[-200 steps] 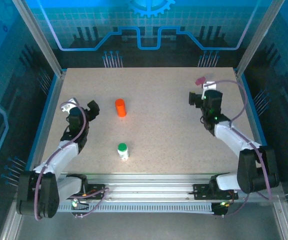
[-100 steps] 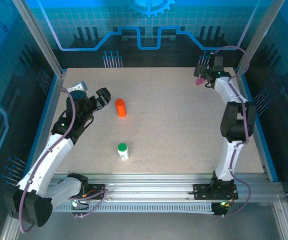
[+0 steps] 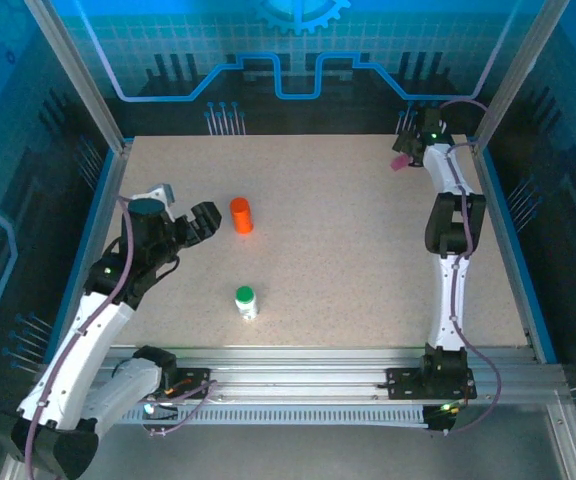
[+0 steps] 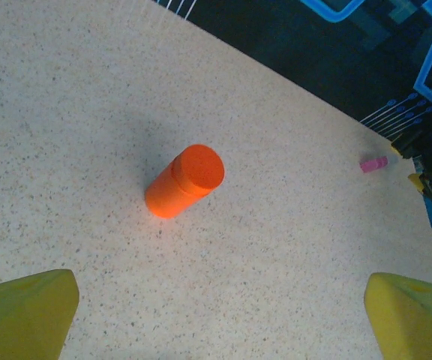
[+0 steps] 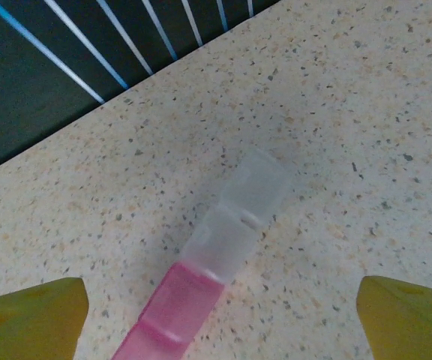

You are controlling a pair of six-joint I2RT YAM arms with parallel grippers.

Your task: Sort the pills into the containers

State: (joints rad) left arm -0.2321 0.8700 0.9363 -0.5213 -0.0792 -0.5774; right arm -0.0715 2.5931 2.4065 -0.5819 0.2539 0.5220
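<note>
The orange bottle (image 3: pixel 240 214) (image 4: pixel 184 181) stands upright at the table's left middle. My left gripper (image 3: pixel 200 222) (image 4: pixel 220 330) hangs open just left of it, nothing between its yellow fingertips (image 4: pixel 22 315). The white bottle with a green cap (image 3: pixel 245 300) stands nearer the front. The pink-and-clear pill organizer lies flat at the far right corner. My right gripper (image 3: pixel 415 150) (image 5: pixel 220 330) is open over it, fingers (image 5: pixel 411 319) wide on either side and not touching it. The pills are hidden.
The speckled table (image 3: pixel 348 260) has blue side rails and a dark back wall. Thin blue-white pins (image 3: pixel 418 120) (image 5: pixel 88 67) stand along the back edge, close behind the pill organizer. The right arm stretches along the right side of the table.
The right arm has stretched from mid-right to the far right corner, its gripper now over the pill organizer. The left gripper rose toward the orange bottle, then dropped back slightly.
</note>
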